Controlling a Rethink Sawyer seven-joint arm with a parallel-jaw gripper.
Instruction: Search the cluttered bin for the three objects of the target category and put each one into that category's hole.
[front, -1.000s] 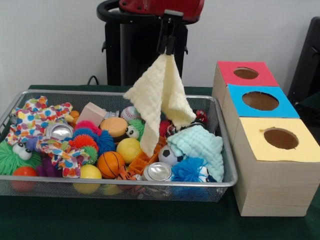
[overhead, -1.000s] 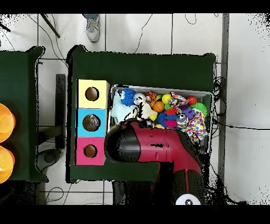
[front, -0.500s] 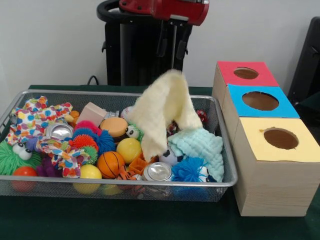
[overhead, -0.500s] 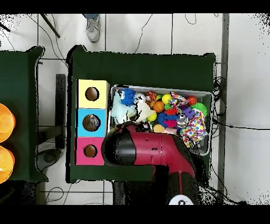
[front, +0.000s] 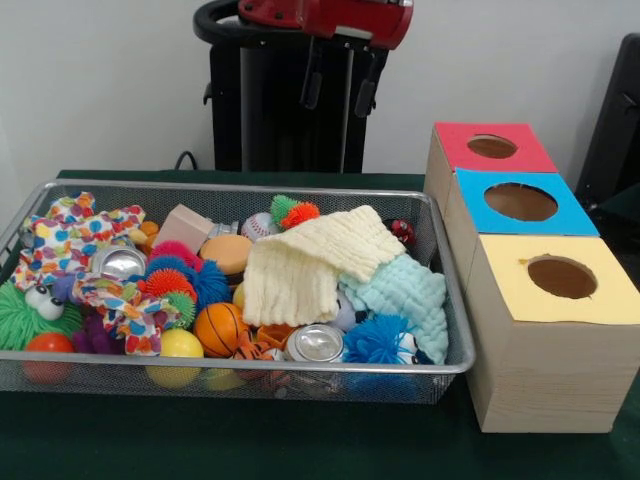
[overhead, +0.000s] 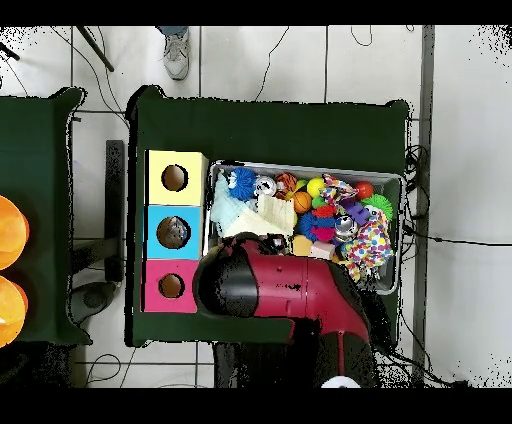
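So the mesh bin (front: 30, 205) is crammed with toys: left of the yellow cloth (front: 300, 265) sits a basketball (front: 220, 327). The cloth lies flat in the bin, overlapping the mint cloth (front: 405, 295). Gripper (front: 335, 92) hangs above it, fingers spread, empty. Right of the bin: three boxes (front: 545, 330) with holes.

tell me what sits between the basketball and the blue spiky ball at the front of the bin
In the front view, a silver can lies between the basketball and the blue spiky ball.

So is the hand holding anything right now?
Nothing. The hand hangs open and empty above the bin; the yellow cloth lies loose on the toys.
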